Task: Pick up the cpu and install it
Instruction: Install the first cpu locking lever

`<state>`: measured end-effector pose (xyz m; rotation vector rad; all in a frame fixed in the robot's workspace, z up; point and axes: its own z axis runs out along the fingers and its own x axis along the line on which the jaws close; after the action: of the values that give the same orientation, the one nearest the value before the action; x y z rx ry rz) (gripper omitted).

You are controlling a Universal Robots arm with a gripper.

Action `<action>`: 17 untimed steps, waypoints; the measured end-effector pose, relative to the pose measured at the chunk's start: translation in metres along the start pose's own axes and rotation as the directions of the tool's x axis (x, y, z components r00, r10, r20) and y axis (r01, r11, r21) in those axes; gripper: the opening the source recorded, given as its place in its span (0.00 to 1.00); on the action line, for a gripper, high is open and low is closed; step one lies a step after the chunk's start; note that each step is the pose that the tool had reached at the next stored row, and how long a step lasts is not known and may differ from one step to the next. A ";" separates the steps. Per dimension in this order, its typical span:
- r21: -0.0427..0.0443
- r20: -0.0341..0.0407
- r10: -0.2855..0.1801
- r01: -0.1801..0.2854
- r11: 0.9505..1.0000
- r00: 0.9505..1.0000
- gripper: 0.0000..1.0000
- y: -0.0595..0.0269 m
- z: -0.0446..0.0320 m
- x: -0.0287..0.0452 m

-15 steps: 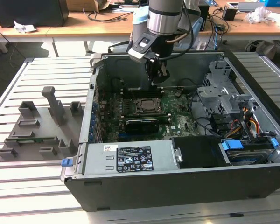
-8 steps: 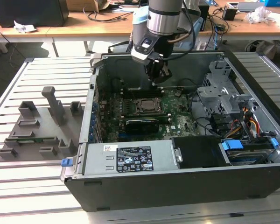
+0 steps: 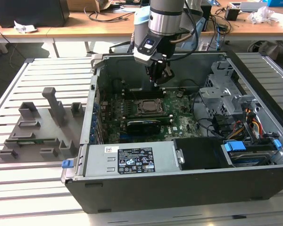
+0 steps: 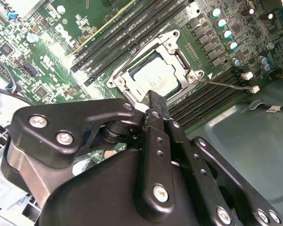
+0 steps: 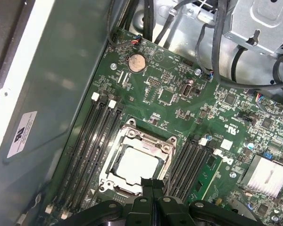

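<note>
One grey holder on table, exterior view's left, right beside the computer case. Then open computer case. Cpu lies flat inside socket frame on green board, silvery top up. Claw hangs above, just to its right, fingers clenched together, nothing in them. Chip looks light and stiff but delicate imo. Pinch opposite edges, keep level, don't press on top.
</note>
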<state>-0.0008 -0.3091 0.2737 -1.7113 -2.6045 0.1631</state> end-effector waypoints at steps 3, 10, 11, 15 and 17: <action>-0.001 0.003 -0.031 0.031 1.000 1.000 0.11 0.0000 0.0000 0.0000; -0.005 0.016 -0.153 0.153 0.988 0.988 0.11 0.0000 0.0000 0.0000; -0.005 0.018 -0.173 0.173 0.985 0.985 0.11 0.0000 0.0000 0.0000; -0.007 0.026 -0.248 0.248 0.969 0.968 0.11 0.0000 0.0000 0.0000; -0.007 0.029 -0.276 0.276 0.961 0.961 0.11 0.0000 0.0000 0.0000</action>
<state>-0.0008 -0.3091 0.2737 -1.3355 -2.8321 0.1669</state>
